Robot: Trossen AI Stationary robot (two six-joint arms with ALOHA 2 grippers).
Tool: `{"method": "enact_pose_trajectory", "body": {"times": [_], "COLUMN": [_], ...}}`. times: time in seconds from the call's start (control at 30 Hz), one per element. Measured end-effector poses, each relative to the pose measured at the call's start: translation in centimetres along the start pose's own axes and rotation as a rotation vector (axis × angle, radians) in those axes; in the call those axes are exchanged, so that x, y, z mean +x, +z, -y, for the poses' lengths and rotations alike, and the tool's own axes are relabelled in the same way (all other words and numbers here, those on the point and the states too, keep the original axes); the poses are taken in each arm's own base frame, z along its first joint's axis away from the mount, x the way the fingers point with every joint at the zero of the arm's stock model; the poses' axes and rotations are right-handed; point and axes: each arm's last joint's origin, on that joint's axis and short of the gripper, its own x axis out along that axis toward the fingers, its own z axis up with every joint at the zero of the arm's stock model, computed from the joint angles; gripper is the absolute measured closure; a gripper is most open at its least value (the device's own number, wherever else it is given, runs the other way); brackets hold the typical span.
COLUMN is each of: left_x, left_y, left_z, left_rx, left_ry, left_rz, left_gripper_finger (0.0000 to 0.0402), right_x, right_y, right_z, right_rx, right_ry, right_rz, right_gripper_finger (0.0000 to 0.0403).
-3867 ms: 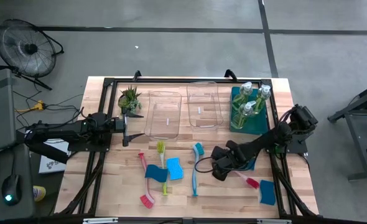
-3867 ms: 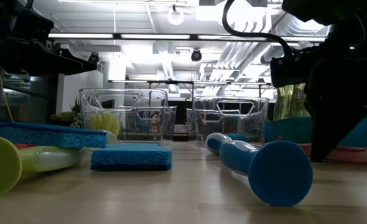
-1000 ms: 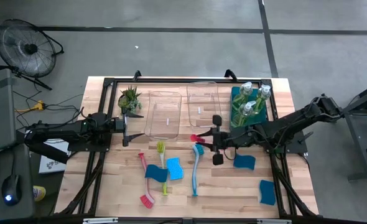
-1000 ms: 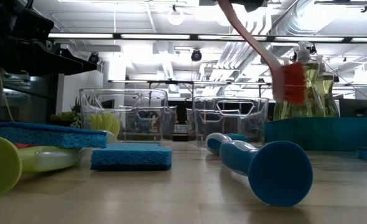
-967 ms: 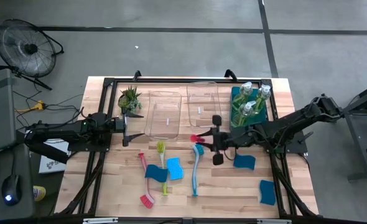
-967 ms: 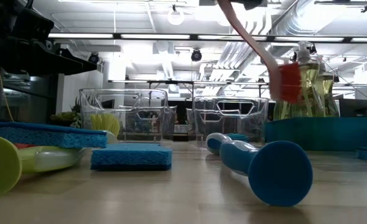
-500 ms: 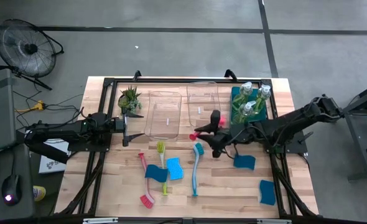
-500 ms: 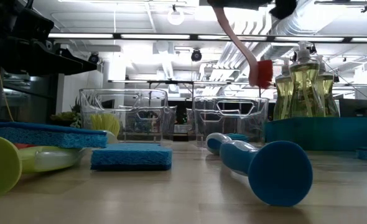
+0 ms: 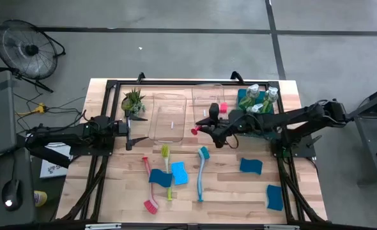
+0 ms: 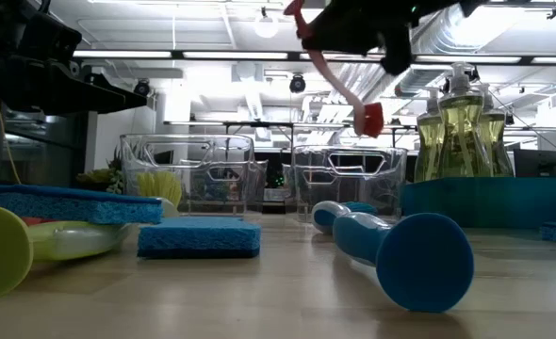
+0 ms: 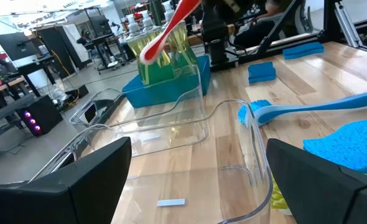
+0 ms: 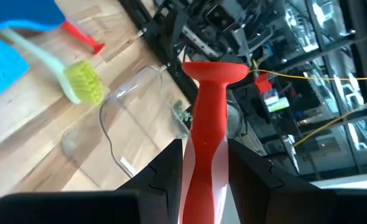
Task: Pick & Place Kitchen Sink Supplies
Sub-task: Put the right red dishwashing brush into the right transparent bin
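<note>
My right gripper is shut on a red dish brush in the air over the nearer end of the right clear bin. The bristle head hangs lower than the handle's flared end. My left gripper waits open at the table's left side, next to the left clear bin. On the table lie a teal brush, a yellow-green brush, another red brush and several blue sponges. Soap bottles stand in the teal bin. My right gripper pinches the red brush's handle between its two fingers, partway along it, coming from the table's right side and pointing nearly level. The flared free end sticks out past the fingertips. The brush is lifted clear and tilted, bristle head lowest.
A small potted plant stands at the far left by the left clear bin. One sponge lies near the front right edge. Bare wood shows between the bins and the scattered brushes, and at the front middle.
My right gripper has carried the red brush toward the table's far edge and a little left, rolling its wrist as it went. The brush has turned with it; its head has moved from in front of the teal bin to above the right clear bin.
</note>
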Motion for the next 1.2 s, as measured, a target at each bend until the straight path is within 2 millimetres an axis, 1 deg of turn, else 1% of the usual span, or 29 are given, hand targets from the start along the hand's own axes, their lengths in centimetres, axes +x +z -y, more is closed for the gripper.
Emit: {"method": "enact_pose_trajectory", "body": {"times": [0.2,0.4,0.5,0.6,0.8,1.1,1.2], "left_x": [0.0,0.0,0.0,0.0,0.0,0.0,0.0], "left_y": [0.0,0.0,0.0,0.0,0.0,0.0,0.0], "left_z": [0.0,0.0,0.0,0.0,0.0,0.0,0.0], "left_rx": [0.0,0.0,0.0,0.0,0.0,0.0,0.0], "left_ry": [0.0,0.0,0.0,0.0,0.0,0.0,0.0], "left_rz": [0.0,0.0,0.0,0.0,0.0,0.0,0.0], "left_gripper_finger": [0.0035,0.0035,0.0035,0.0035,0.0035,0.0035,0.0035], "right_x": [1.7,3.4,3.7,3.8,3.6,3.7,3.7], "right_y": [-2.9,-6.1,-7.6,-8.6,-9.5,-9.4,-9.7], "right_z": [0.5,0.5,0.6,0.9,0.7,0.6,0.7], "right_rx": [-0.01,-0.085,-0.147,-0.187,-0.18,-0.187,-0.148], "right_ry": [0.039,0.09,0.11,0.122,0.198,0.225,0.244], "right_rz": [-0.019,-0.069,-0.093,-0.103,-0.09,-0.004,0.028], "right_gripper_finger": [0.0305,0.0305,0.0305,0.0305,0.0305,0.0303,0.0296]}}
